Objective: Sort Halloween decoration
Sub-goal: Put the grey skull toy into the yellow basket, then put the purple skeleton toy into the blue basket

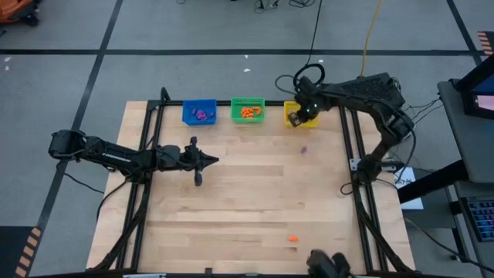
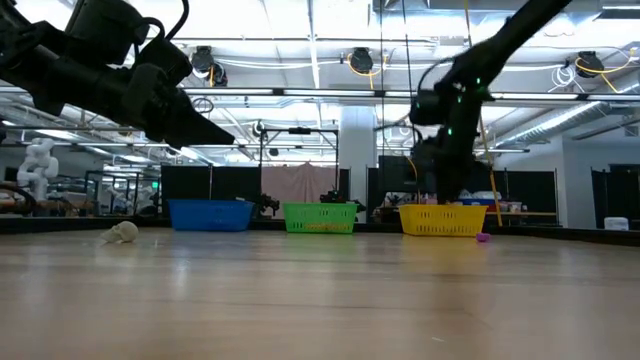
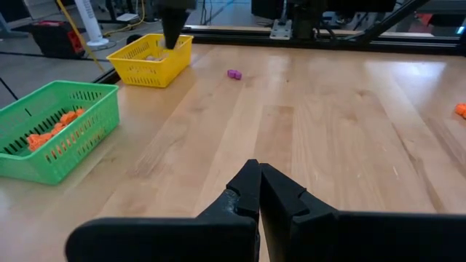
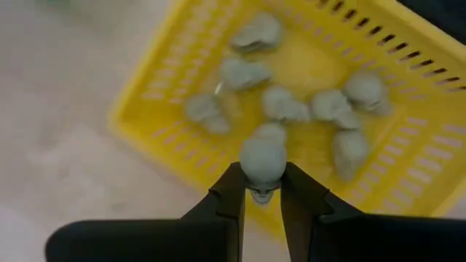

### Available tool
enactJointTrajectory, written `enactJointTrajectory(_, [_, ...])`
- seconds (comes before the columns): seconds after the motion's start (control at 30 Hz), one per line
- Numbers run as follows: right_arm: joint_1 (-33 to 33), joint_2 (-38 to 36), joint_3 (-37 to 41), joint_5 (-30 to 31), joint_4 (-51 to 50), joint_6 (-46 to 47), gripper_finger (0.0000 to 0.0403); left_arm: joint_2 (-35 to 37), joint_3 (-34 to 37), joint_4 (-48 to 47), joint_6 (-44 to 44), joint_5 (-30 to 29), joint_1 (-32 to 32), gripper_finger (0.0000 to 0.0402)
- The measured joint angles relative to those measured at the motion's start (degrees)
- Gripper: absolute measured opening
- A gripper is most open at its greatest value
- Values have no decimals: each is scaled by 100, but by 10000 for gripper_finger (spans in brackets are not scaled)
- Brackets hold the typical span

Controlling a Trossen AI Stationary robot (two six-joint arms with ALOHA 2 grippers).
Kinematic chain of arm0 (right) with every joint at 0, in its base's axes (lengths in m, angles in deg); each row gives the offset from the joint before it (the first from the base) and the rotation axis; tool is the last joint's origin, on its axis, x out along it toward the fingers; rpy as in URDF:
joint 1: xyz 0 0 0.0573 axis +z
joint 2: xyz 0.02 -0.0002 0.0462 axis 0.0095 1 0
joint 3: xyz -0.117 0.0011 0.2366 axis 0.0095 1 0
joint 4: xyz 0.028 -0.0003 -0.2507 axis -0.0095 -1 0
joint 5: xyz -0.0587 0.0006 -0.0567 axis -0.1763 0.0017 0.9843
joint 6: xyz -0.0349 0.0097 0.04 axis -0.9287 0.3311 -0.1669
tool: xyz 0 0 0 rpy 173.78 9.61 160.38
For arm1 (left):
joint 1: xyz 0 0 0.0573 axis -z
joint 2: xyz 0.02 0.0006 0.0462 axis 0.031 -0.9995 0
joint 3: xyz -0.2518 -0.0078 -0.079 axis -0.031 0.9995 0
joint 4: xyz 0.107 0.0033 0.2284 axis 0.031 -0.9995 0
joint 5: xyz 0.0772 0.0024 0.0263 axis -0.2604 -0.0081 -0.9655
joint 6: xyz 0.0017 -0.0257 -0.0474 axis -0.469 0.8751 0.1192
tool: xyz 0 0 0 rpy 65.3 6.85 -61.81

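Observation:
My right gripper (image 4: pixel 262 191) is shut on a pale grey skull trinket (image 4: pixel 262 159) and hovers over the yellow bin (image 1: pixel 291 116), where several pale trinkets (image 4: pixel 282 104) lie. My left gripper (image 3: pixel 258 183) is shut and empty, above the table's left-middle (image 1: pixel 208 161). A purple trinket (image 1: pixel 303 150) lies on the table near the yellow bin. An orange trinket (image 1: pixel 292 239) lies by the near edge. Another pale trinket (image 2: pixel 122 232) rests on the table in the low view. The blue bin (image 1: pixel 199 113) holds purple trinkets, and the green bin (image 1: pixel 248 110) holds orange ones. My right gripper pinches the pale skull trinket at its lower part (image 4: pixel 262 182) between its two fingers (image 4: pixel 231 191), coming from above and pointing down. The trinket is lifted clear above the yellow bin's near wall (image 4: pixel 182 149).
The three bins stand in a row along the table's far edge. Black frame rails run along the table's left side (image 1: pixel 139 185) and right side (image 1: pixel 356 177). Bare wood (image 1: pixel 255 193) spreads between the arms.

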Motion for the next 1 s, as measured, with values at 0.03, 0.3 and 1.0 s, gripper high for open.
enactJointTrajectory(0.03, [-139, 125, -32, -38, 31, -52, 37, 0, 0, 1, -1, 0, 0, 6])
enactJointTrajectory(0.3, [-546, 1102, -643, -31, 50, -315, 38, 0, 0, -2, 2, 0, 0, 6])
enactJointTrajectory(1.0, [-303, 428, -921, 472, -183, -878, 127, 0, 0, -192, 149, 1, 0, 6])
